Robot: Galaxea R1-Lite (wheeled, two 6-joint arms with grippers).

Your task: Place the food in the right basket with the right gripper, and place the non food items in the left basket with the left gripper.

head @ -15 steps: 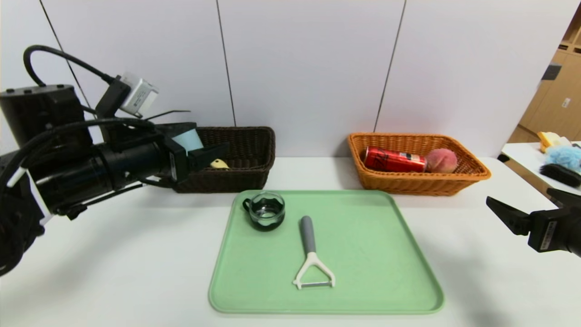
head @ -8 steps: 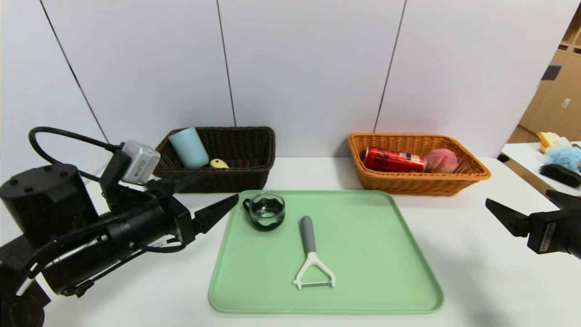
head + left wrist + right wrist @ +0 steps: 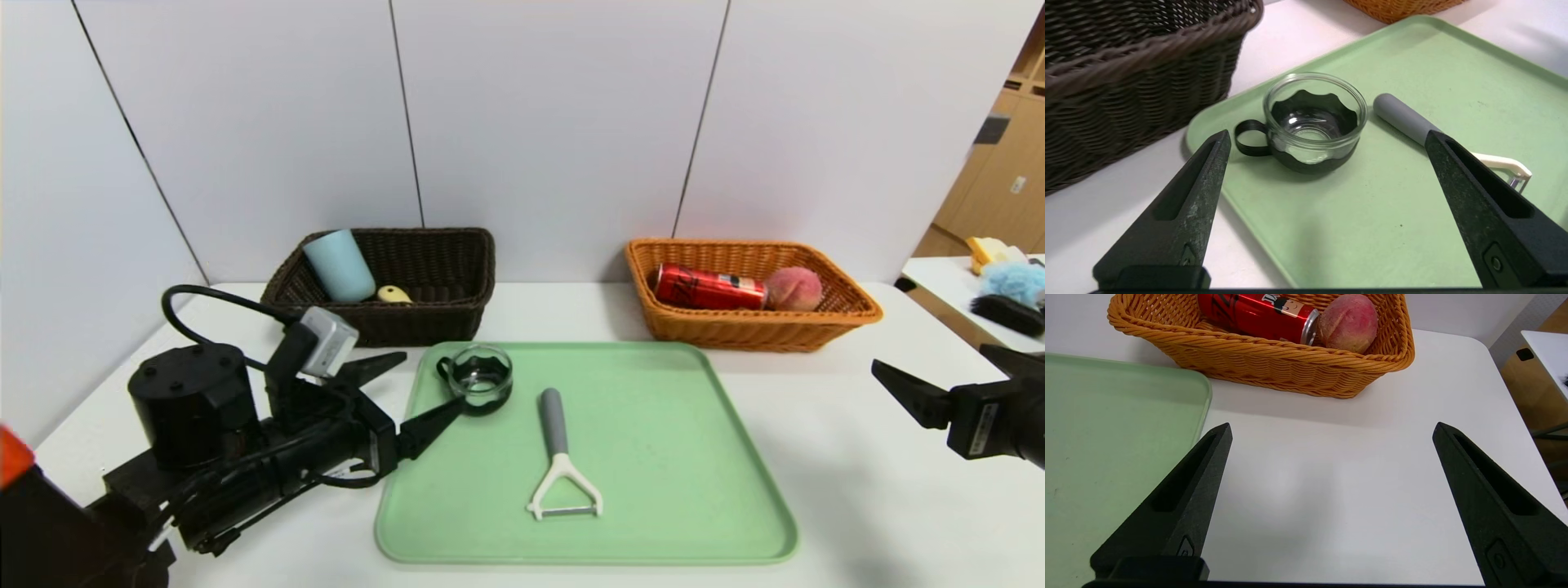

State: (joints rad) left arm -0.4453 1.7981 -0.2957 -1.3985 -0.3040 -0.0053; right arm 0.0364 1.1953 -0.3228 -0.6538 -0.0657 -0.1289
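A glass cup with a black holder (image 3: 480,378) (image 3: 1312,122) and a grey-handled white peeler (image 3: 558,457) (image 3: 1404,118) lie on the green tray (image 3: 653,490). My left gripper (image 3: 429,384) (image 3: 1327,136) is open and empty, low at the tray's left edge, just short of the cup. The dark left basket (image 3: 441,327) holds a light blue cup (image 3: 339,265) and a small yellow item (image 3: 394,294). The orange right basket (image 3: 759,335) (image 3: 1274,367) holds a red can (image 3: 709,287) (image 3: 1257,314) and a peach (image 3: 792,288) (image 3: 1349,322). My right gripper (image 3: 939,376) (image 3: 1331,430) is open and empty, parked over the table at the right.
A second table (image 3: 963,286) at the far right carries a yellow item, a blue fluffy thing (image 3: 1012,282) and a black brush (image 3: 1008,314). White wall panels stand behind the baskets.
My left arm has come down and forward from over the dark basket to the tray's left edge near the glass cup, leaving the light blue cup in the basket. The right arm has not moved.
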